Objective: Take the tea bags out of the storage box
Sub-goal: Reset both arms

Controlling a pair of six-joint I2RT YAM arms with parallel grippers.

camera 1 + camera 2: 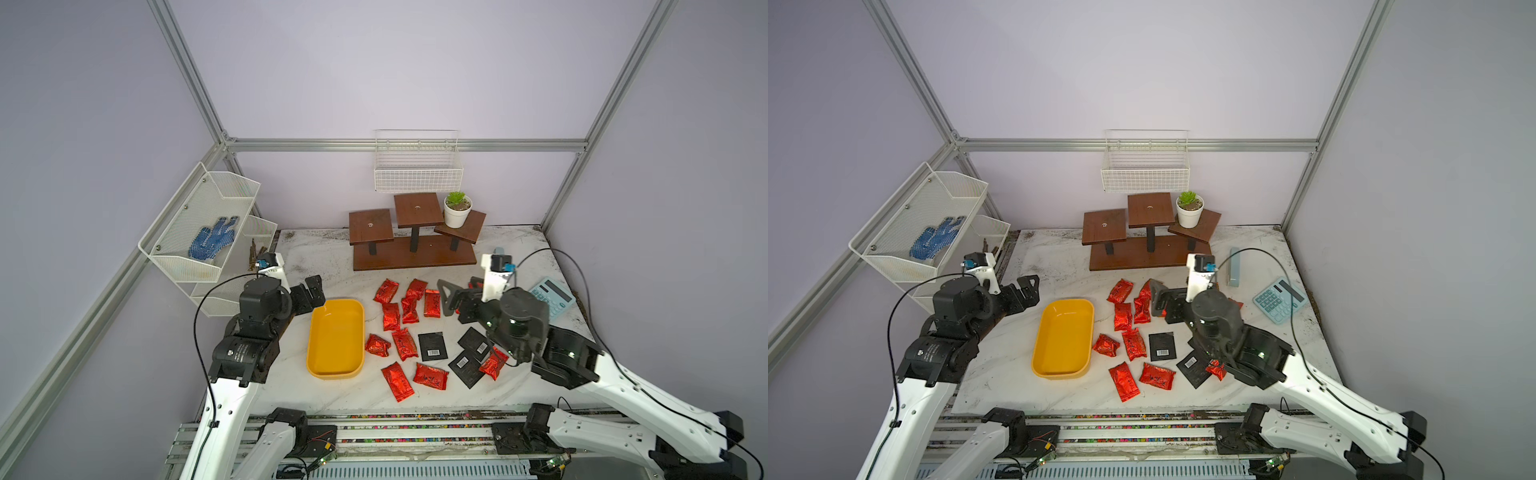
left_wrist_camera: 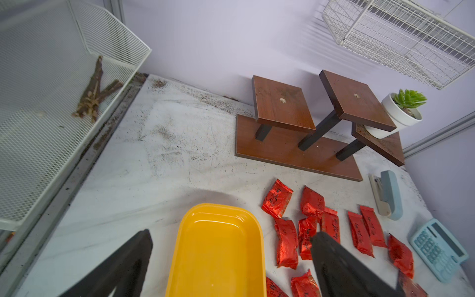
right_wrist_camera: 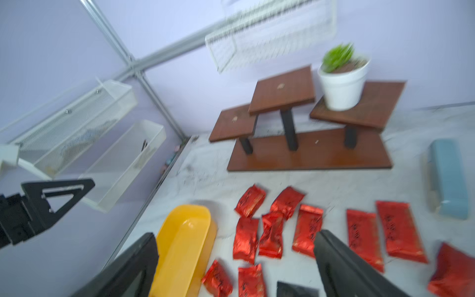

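The yellow storage box (image 1: 336, 353) (image 1: 1059, 353) lies on the marble table with nothing in it. To its right, several red foil tea bags (image 1: 398, 380) (image 1: 1123, 381) (image 2: 286, 241) (image 3: 245, 239) and flat black ones (image 1: 432, 347) (image 1: 1162, 347) lie loose on the table. My left gripper (image 1: 314, 291) (image 2: 231, 235) hovers open by the box's far left corner and holds nothing. Above the far cluster of red bags my right gripper (image 1: 457, 291) (image 3: 236, 235) is open too, nothing between its fingers. The right arm hides some bags.
A wooden tiered stand (image 1: 413, 253) with a potted plant (image 1: 457, 210) stands at the back. A blue calculator (image 1: 555, 297) and a stapler (image 1: 1234, 266) lie far right. A white wire basket (image 1: 417, 166) hangs on the back wall. A mesh rack (image 1: 203, 224) holds a blue glove (image 1: 212, 243).
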